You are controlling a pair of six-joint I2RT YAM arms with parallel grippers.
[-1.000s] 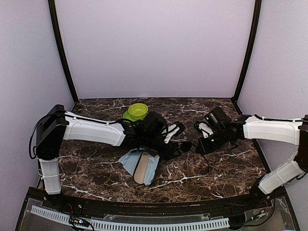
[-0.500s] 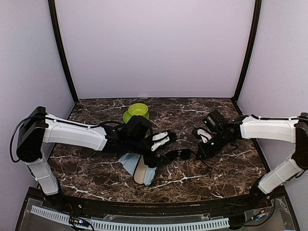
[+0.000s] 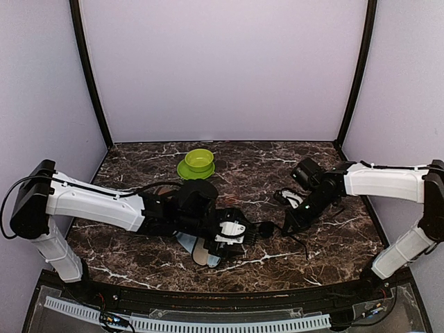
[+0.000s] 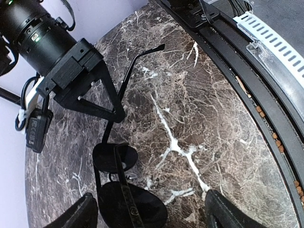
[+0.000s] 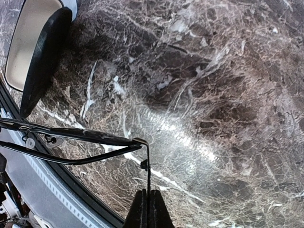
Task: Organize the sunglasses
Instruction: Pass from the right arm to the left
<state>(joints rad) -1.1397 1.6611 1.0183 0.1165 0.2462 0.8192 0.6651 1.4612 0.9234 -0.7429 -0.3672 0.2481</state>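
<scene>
On the left, the left gripper (image 4: pixel 152 219) gapes wide and holds nothing. Its fingers (image 4: pixel 84 214) stand either side of a dark lens of the sunglasses (image 4: pixel 130 205). The pair sits mid-table, just right of the open case (image 3: pixel 203 251). Whether the lenses touch the marble I cannot tell.

Moving right, the right gripper (image 5: pixel 148 199) is pinched tight on one thin wire temple, partway along it. That is the worry: a pull or twist here could bend the wire or let it slip free. A careless squeeze from the left could also press on the lens.

As for room, the left arm hangs over the case and could nudge it. The table (image 3: pixel 333 257) lies bare to the right, the front rail (image 4: pixel 266 71) runs close on the near side, and the green bowl (image 3: pixel 198 161) sits well apart at the far side.
</scene>
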